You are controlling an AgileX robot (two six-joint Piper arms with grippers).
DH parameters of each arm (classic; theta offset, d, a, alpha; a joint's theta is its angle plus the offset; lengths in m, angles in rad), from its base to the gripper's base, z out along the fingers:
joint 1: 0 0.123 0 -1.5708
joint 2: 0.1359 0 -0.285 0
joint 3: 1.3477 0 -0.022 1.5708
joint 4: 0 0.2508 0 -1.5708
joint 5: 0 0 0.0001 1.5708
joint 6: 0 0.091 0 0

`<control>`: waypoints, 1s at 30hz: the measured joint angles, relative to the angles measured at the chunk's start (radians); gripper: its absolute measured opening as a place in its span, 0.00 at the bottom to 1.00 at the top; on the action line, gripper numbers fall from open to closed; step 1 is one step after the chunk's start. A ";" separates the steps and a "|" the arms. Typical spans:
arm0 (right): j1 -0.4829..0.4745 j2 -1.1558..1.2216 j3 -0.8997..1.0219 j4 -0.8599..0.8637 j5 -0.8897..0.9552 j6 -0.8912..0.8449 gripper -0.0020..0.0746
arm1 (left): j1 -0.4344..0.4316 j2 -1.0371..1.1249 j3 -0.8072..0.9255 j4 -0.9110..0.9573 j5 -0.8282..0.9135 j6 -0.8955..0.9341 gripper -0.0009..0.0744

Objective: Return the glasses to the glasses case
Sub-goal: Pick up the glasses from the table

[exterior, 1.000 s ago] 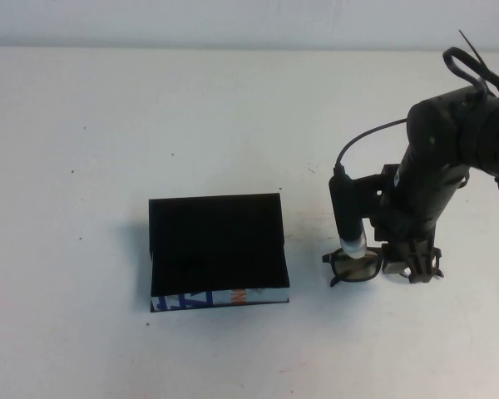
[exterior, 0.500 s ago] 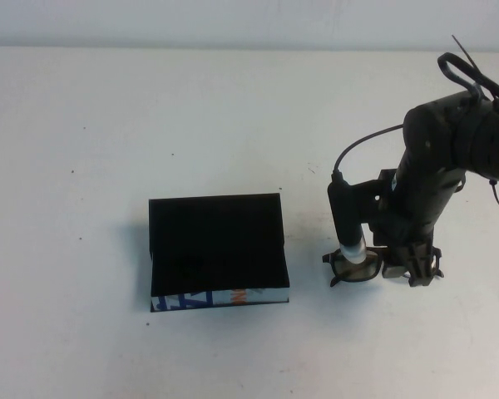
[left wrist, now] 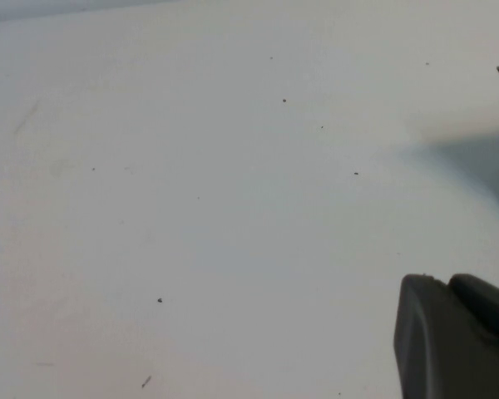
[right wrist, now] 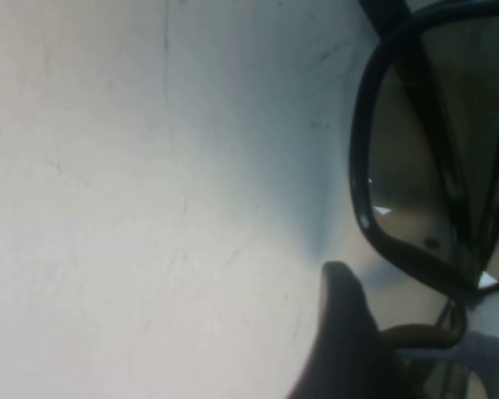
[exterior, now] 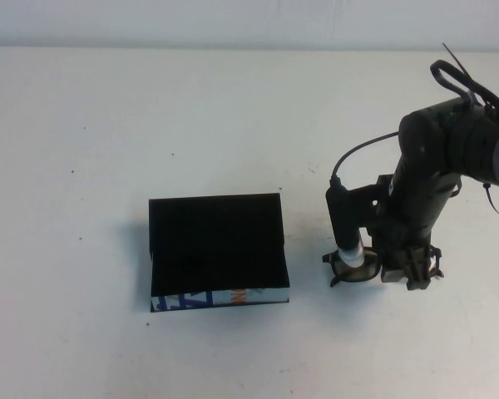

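Observation:
The glasses (exterior: pixel 354 269), dark-framed with brown-tinted lenses, lie on the white table right of the glasses case (exterior: pixel 217 252). The case is a black box standing open with its lid up, white printed front side toward me. My right gripper (exterior: pixel 410 273) is down at the table over the right half of the glasses, open, its fingers either side of the frame. In the right wrist view one dark finger (right wrist: pixel 347 337) sits by the bridge, close to a lens (right wrist: pixel 407 179). My left gripper (left wrist: pixel 459 342) shows only as a dark part over bare table, out of the high view.
The white table (exterior: pixel 150 125) stretches bare around the case and glasses. A black cable (exterior: pixel 362 145) loops from the right arm to its wrist camera (exterior: pixel 341 218), which hangs over the left lens.
My right arm has sunk lower over the glasses. The glasses and the case have stayed where they were.

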 joint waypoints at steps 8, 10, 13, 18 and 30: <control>0.000 0.004 -0.017 0.000 0.029 0.000 0.38 | 0.000 0.000 0.000 0.000 0.000 0.000 0.01; 0.000 0.004 -0.020 0.000 0.031 0.000 0.36 | 0.000 0.000 0.000 0.000 0.000 0.000 0.01; 0.000 0.004 -0.020 0.000 0.035 0.000 0.35 | 0.000 0.000 0.000 0.000 0.000 0.000 0.01; 0.000 0.004 -0.020 0.000 0.041 0.000 0.34 | 0.000 0.000 0.000 0.000 0.000 0.000 0.01; 0.000 0.004 -0.020 0.000 0.061 0.000 0.26 | 0.000 0.000 0.000 0.000 0.000 0.000 0.01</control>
